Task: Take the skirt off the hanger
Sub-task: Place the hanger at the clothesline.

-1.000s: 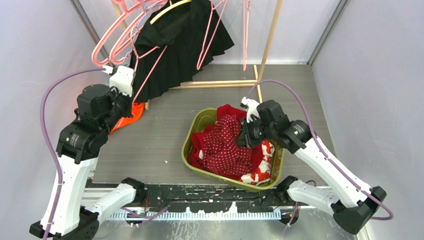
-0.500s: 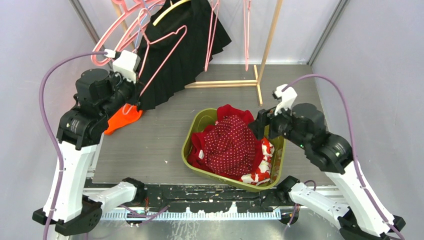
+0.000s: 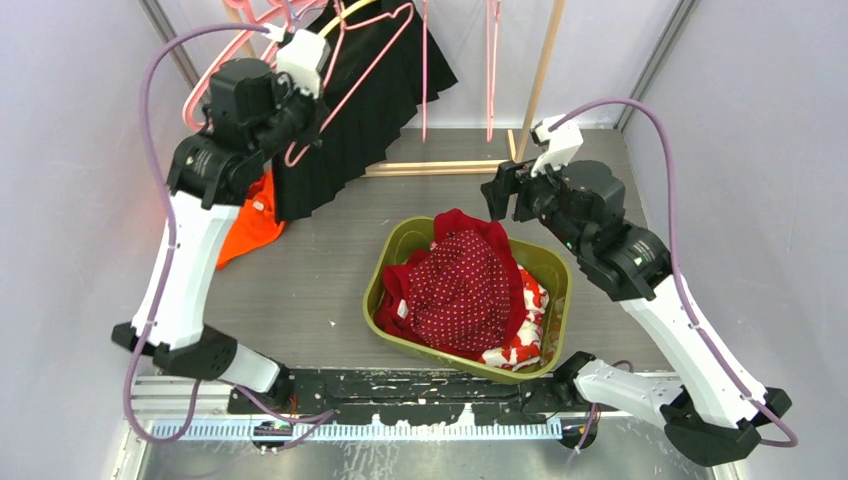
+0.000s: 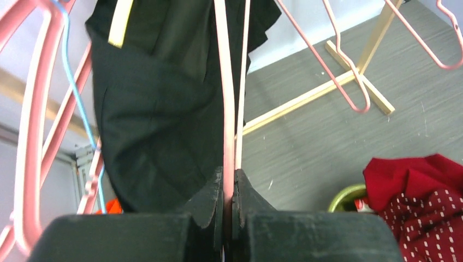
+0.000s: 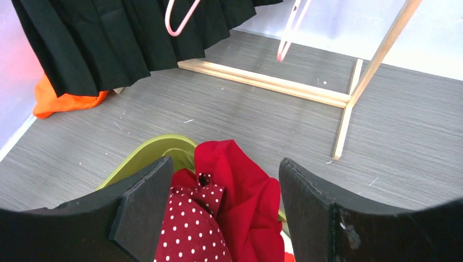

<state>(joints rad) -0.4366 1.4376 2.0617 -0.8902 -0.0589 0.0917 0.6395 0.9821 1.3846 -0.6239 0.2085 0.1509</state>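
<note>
Whereas a second ago the right gripper (image 5: 224, 169) was shut low among the clothes, it now stands with its jaws wide apart and empty, lifted just past the far rim of the olive-green plastic bin (image 3: 371, 300). What it let go lies there: the red white-dotted skirt (image 3: 465, 290) is heaped on top of the other red garments inside the bin, free of any hanger.

Over the same second the left arm has moved a little higher and further toward the rack, already raised beyond the bin's far-left corner. The left gripper (image 4: 229, 183) is clamped on the thin pink wire hanger (image 4: 225, 109), which carries no cloth that I can see, and holds it up against the black pleated skirt (image 3: 330, 160) hanging from the wooden rack (image 3: 535, 90) beyond the bin. An orange cloth (image 3: 250, 225) lies on the floor to the bin's left, under that skirt.

Judging by this, the dotted skirt is already off and binned, and the step in hand is returning the bare hanger to the rail. Hooking it among the other pink hangers could tangle it or disturb the black skirt, so a slow placement looks wise.
</note>
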